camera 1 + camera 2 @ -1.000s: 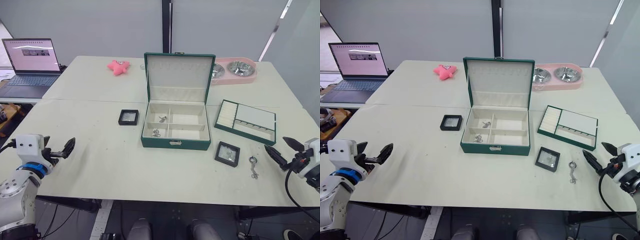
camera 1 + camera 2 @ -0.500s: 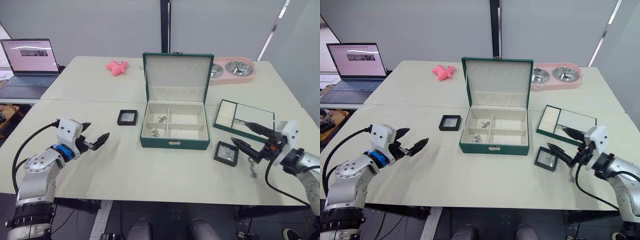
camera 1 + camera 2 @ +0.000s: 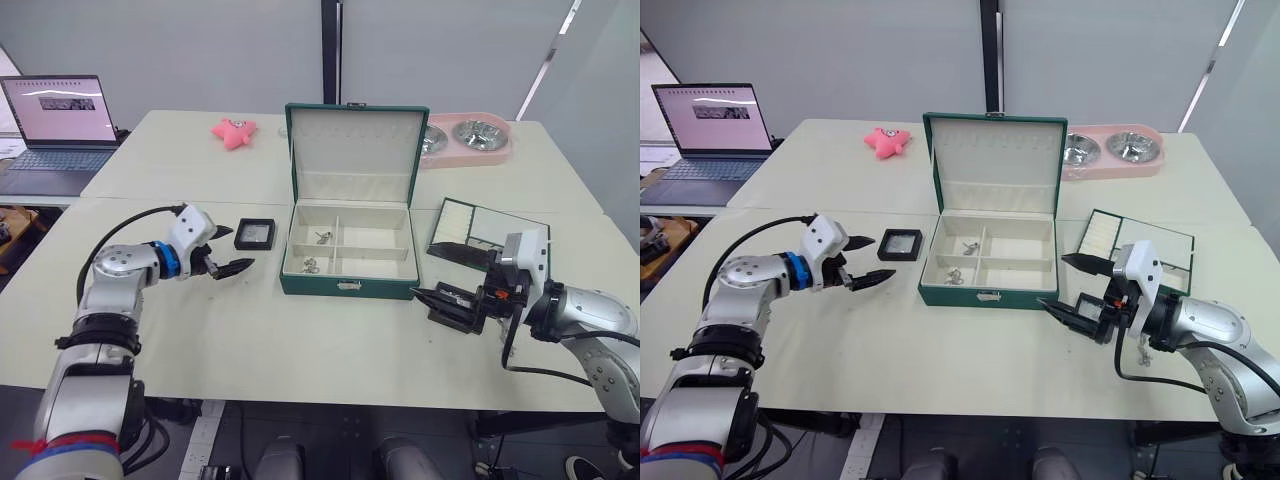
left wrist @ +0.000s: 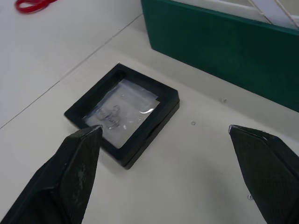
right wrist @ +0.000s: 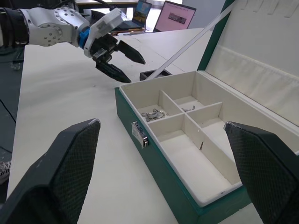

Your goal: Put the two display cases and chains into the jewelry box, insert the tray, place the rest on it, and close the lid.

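Head views: dark green jewelry box (image 3: 350, 250), lid (image 3: 355, 155) upright, mid-table (image 3: 250, 340); tray (image 3: 490, 235) propped near right edge. Left wrist: left gripper (image 4: 175, 140) spread wide over black-framed display case (image 4: 122, 113). Right wrist: right gripper (image 5: 163, 135) agape facing cream-lined compartments holding silvery chains (image 5: 153, 113).

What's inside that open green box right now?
The jewelry box has four cream-lined compartments. The two on the robot's left each hold a small silvery chain; the two on its right look empty. No display case is inside, and the front wall hides little.
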